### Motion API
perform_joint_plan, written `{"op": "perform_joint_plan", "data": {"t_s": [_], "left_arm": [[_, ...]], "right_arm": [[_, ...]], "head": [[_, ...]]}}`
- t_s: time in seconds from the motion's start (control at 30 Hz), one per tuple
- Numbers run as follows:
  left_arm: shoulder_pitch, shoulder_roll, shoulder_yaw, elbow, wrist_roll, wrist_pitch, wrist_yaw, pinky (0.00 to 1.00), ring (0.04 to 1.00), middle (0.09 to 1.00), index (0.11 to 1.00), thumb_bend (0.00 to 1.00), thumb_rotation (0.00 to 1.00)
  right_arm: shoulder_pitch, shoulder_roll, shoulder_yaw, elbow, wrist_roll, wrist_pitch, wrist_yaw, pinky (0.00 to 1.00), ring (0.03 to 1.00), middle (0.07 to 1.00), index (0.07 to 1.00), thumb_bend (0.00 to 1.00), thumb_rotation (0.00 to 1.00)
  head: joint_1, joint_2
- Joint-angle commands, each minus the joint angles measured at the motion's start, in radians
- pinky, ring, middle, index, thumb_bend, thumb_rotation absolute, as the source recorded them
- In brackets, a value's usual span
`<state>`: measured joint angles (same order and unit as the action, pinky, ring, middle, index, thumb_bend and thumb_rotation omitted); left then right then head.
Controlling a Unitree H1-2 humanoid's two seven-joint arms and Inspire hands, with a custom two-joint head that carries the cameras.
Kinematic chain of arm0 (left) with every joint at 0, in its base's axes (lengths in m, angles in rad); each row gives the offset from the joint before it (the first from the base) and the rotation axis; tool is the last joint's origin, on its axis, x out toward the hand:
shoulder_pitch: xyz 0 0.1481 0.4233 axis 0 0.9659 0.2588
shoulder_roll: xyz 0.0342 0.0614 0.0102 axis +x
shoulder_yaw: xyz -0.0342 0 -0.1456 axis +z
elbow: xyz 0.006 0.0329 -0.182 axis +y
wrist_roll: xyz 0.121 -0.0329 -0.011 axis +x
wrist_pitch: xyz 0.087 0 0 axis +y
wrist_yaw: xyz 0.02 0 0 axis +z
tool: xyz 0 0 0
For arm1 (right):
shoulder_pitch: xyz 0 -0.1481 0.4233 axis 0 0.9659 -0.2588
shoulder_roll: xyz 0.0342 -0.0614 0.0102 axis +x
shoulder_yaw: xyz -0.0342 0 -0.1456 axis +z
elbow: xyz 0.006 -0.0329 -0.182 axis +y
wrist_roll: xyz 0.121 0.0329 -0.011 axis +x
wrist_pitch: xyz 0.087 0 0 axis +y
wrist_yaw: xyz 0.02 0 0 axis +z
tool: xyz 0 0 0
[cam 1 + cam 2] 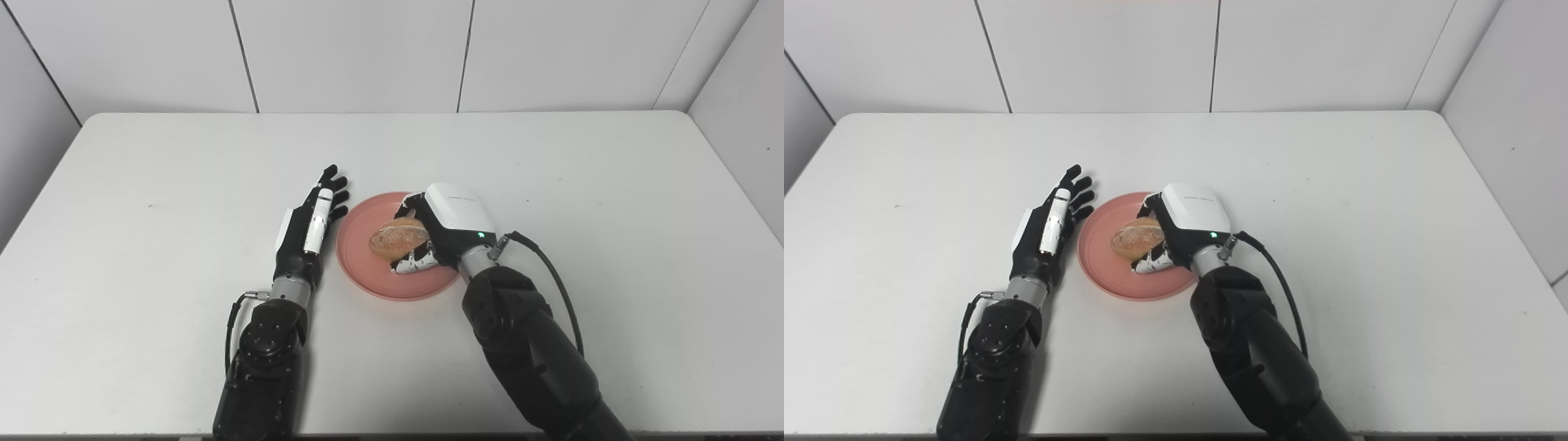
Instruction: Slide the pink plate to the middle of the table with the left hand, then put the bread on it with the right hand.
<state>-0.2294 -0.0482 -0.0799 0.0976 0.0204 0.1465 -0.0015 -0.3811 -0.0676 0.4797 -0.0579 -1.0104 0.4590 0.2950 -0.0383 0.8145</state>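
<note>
**Bread over the plate, release pending**

While the right hand (450,223) gripped the bread (398,237), its fingers curled around the loaf from the far and near sides, holding it over the pink plate (361,257), seemingly ready to let go. Whether the loaf already touched the plate could not be told. Just left of the plate's rim, the left hand (309,226) lay flat and empty, fingers extended, likely parked there to stay clear.

A white table (184,184) stands against white panelled walls (355,55) with dark seams.
</note>
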Motion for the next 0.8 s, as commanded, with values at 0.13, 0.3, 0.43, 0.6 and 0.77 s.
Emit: {"op": "perform_joint_plan", "data": {"t_s": [0.13, 0.3, 0.43, 0.6, 0.77], "left_arm": [[-0.017, -0.010, -0.008, -0.029, -0.004, 0.008, -0.015, 0.86, 0.888, 0.902, 0.898, 0.35, 1.00], [-0.017, -0.011, -0.003, -0.021, -0.005, -0.001, -0.013, 0.85, 0.886, 0.899, 0.896, 0.35, 1.00], [-0.016, -0.010, -0.003, -0.022, -0.003, -0.001, -0.013, 0.85, 0.884, 0.898, 0.894, 0.35, 1.00], [-0.015, -0.011, -0.005, -0.030, 0.000, 0.003, -0.011, 0.86, 0.887, 0.899, 0.897, 0.35, 1.00], [-0.015, -0.008, -0.007, -0.028, 0.002, 0.000, -0.013, 0.87, 0.887, 0.899, 0.899, 0.35, 1.00]], "right_arm": [[-0.029, 0.005, 0.003, -0.041, -0.003, -0.012, 0.012, 0.30, 0.395, 0.441, 0.527, 0.52, 0.01], [-0.031, 0.003, 0.003, -0.043, -0.011, -0.008, 0.022, 0.40, 0.524, 0.592, 0.565, 0.62, 0.22], [-0.034, 0.003, 0.001, -0.052, -0.020, 0.004, 0.049, 0.50, 0.636, 0.700, 0.708, 0.79, 0.37], [-0.040, 0.010, -0.011, -0.060, -0.036, 0.008, 0.085, 0.61, 0.732, 0.785, 0.805, 0.90, 0.47], [-0.056, -0.010, -0.014, -0.071, -0.019, -0.008, 0.119, 0.83, 0.866, 0.880, 0.872, 0.96, 0.56]], "head": [[-0.001, 0.002], [-0.002, 0.003], [-0.003, 0.003], [-0.004, 0.003], [-0.004, 0.003]]}}
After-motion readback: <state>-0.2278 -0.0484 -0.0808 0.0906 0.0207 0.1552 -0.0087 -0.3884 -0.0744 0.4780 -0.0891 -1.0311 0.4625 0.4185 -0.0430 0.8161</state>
